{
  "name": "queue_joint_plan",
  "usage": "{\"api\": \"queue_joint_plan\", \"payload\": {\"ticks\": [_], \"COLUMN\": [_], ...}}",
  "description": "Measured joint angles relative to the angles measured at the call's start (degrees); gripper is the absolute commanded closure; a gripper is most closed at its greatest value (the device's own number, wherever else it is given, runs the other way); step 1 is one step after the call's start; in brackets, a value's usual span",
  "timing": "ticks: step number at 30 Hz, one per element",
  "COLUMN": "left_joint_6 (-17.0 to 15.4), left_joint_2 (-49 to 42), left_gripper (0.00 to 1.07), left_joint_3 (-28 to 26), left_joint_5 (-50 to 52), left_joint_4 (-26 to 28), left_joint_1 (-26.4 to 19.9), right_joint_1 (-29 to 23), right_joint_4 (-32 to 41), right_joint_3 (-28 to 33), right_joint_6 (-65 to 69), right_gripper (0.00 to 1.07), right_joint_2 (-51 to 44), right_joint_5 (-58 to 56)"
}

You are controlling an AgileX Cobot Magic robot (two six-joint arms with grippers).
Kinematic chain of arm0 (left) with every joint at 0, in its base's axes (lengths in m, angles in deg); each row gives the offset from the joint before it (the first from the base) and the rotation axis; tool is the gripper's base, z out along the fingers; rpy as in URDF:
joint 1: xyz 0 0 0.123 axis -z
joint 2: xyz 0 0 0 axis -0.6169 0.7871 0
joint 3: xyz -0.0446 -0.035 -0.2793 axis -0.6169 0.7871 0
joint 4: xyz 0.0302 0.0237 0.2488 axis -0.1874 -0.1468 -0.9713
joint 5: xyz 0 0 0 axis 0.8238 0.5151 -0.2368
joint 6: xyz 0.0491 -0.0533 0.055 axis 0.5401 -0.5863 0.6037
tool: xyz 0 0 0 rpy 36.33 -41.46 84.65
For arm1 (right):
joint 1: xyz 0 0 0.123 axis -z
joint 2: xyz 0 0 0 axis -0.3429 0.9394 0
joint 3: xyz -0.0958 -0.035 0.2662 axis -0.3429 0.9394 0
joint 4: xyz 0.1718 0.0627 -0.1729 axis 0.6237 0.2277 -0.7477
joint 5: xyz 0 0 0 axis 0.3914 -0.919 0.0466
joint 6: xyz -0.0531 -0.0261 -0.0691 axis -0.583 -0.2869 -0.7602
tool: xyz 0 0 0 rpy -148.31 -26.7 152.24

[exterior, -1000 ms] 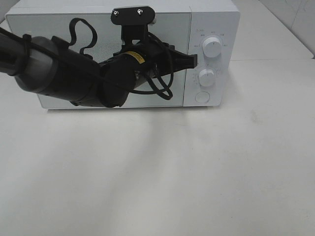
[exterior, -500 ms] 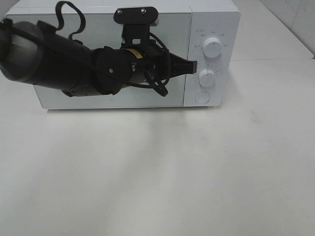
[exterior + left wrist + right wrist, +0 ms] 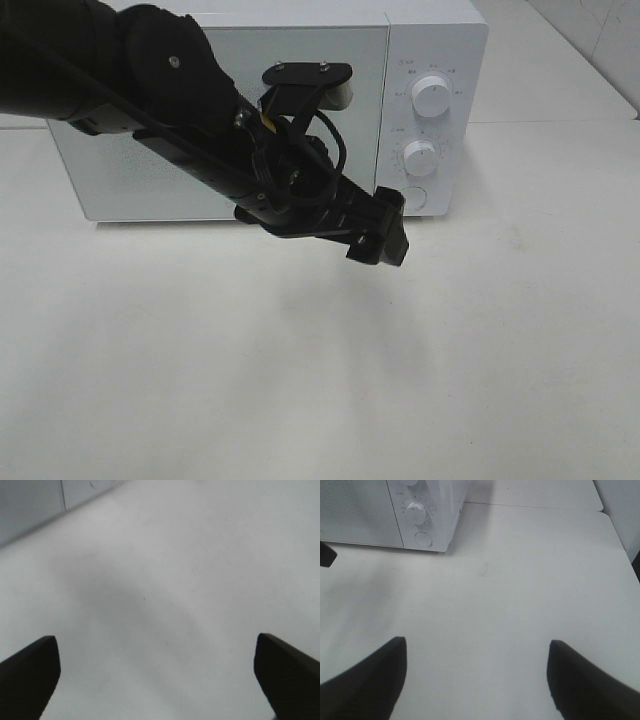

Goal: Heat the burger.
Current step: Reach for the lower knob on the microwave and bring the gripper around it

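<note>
The burger is out of view in every frame. A white microwave (image 3: 300,60) stands at the back of the table with its door shut; it also shows in the right wrist view (image 3: 370,510). It has two white knobs (image 3: 431,95) and a round button (image 3: 413,199). My left gripper (image 3: 385,240) is open and empty, in front of the microwave's lower right corner, pointing down at the table. In the left wrist view its fingertips (image 3: 30,667) stand wide apart over bare table. My right gripper (image 3: 475,680) is open and empty, over the table to the microwave's right.
The white table (image 3: 400,380) spreads in front of the microwave. The left arm (image 3: 130,90) crosses in front of the microwave door. A table seam (image 3: 535,506) runs behind the right side.
My left gripper has swung away from the microwave's control panel, down and forward, and now points at the table in front of the microwave. The arm has lowered.
</note>
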Motion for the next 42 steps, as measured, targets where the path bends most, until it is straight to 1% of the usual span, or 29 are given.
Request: {"api": "queue_joint_plan", "payload": {"ticks": [1,3,4,6,7,9,12,13,14,15,17,18,20,21,23,26,28,29,31,32,33,34,35,36,37,39,40,41,42], "left_joint_6": [0.0,0.1,0.1,0.1,0.1,-0.3,-0.9,-3.1,-4.2,-4.2,-7.6,-7.6,-10.9,-10.9,-11.5,-11.5,-11.5,-11.5,-11.5,-11.5,-11.5,-11.1,-11.1,-10.9,-10.2,-10.0,-9.5,-9.5,-8.4], "left_joint_2": [0.0,-1.7,-1.7,-3.2,-3.2,-4.9,-5.4,-6.6,-7.2,-7.2,-9.7,-9.7,-13.2,-13.2,-15.9,-16.7,-19.7,-19.7,-22.9,-22.9,-24.2,-26.7,-26.7,-27.9,-31.0,-32.3,-35.5,-35.5,-39.0], "left_gripper": [0.06,0.06,0.06,0.06,0.06,0.06,0.06,0.06,0.06,0.06,0.06,0.06,0.06,0.06,0.06,0.06,0.06,0.06,0.06,0.06,0.06,0.06,0.06,0.06,0.06,0.06,0.06,0.06,0.06], "left_joint_3": [0.0,0.0,0.0,0.0,0.0,0.0,0.0,0.0,0.0,0.0,0.0,0.0,0.0,0.0,0.0,0.0,0.0,0.0,0.6,0.6,1.4,3.6,3.6,4.6,7.8,9.2,12.8,12.8,16.1], "left_joint_5": [0.0,-10.0,-10.0,-17.2,-17.2,-23.1,-24.3,-26.7,-27.4,-27.4,-29.8,-29.8,-32.4,-32.4,-35.1,-36.2,-40.4,-40.4,-42.0,-42.0,-42.1,-42.3,-42.3,-42.3,-42.7,-43.0,-43.8,-43.8,-44.3], "left_joint_4": [0.0,0.0,0.0,-0.5,-0.5,-1.6,-2.1,-3.8,-4.6,-4.6,-8.5,-8.5,-11.5,-11.5,-12.0,-12.1,-12.6,-12.6,-12.8,-12.8,-12.9,-12.9,-12.9,-12.9,-12.9,-12.9,-13.0,-13.0,-13.5], "left_joint_1": [0.0,0.0,0.0,0.0,0.0,0.0,0.0,-0.1,-0.2,-0.2,-1.3,-1.3,-5.7,-5.7,-10.7,-12.5,-19.8,-19.8,-25.2,-25.2,-27.0,-30.6,-30.6,-32.5,-36.4,-37.8,-41.3,-41.3,-43.7], "right_joint_1": [0.0,0.0,0.0,0.0,0.0,0.0,0.0,0.0,0.0,0.0,0.0,0.0,0.0,0.0,0.0,0.0,0.0,0.0,0.0,0.0,0.0,0.0,0.0,0.0,0.0,0.0,0.0,0.0,0.0], "right_joint_4": [0.0,0.0,0.0,0.0,0.0,0.0,0.0,0.0,0.0,0.0,0.0,0.0,0.0,0.0,0.0,0.0,0.0,0.0,0.0,0.0,0.0,0.0,0.0,0.0,0.0,0.0,0.0,0.0,0.0], "right_joint_3": [0.0,0.0,0.0,0.0,0.0,0.0,0.0,0.0,0.0,0.0,0.0,0.0,0.0,0.0,0.0,0.0,0.0,0.0,0.0,0.0,0.0,0.0,0.0,0.0,0.0,0.0,0.0,0.0,0.0], "right_joint_6": [0.0,0.0,0.0,0.0,0.0,0.0,0.0,0.0,0.0,0.0,0.0,0.0,0.0,0.0,0.0,0.0,0.0,0.0,0.0,0.0,0.0,0.0,0.0,0.0,0.0,0.0,0.0,0.0,0.0], "right_gripper": [0.32,0.32,0.32,0.32,0.32,0.32,0.32,0.32,0.32,0.32,0.32,0.32,0.32,0.32,0.32,0.32,0.32,0.32,0.32,0.32,0.32,0.32,0.32,0.32,0.32,0.32,0.32,0.32,0.32], "right_joint_2": [0.0,0.0,0.0,0.0,0.0,0.0,0.0,0.0,0.0,0.0,0.0,0.0,0.0,0.0,0.0,0.0,0.0,0.0,0.0,0.0,0.0,0.0,0.0,0.0,0.0,0.0,0.0,0.0,0.0], "right_joint_5": [0.0,0.0,0.0,0.0,0.0,0.0,0.0,0.0,0.0,0.0,0.0,0.0,0.0,0.0,0.0,0.0,0.0,0.0,0.0,0.0,0.0,0.0,0.0,0.0,0.0,0.0,0.0,0.0,0.0]}}
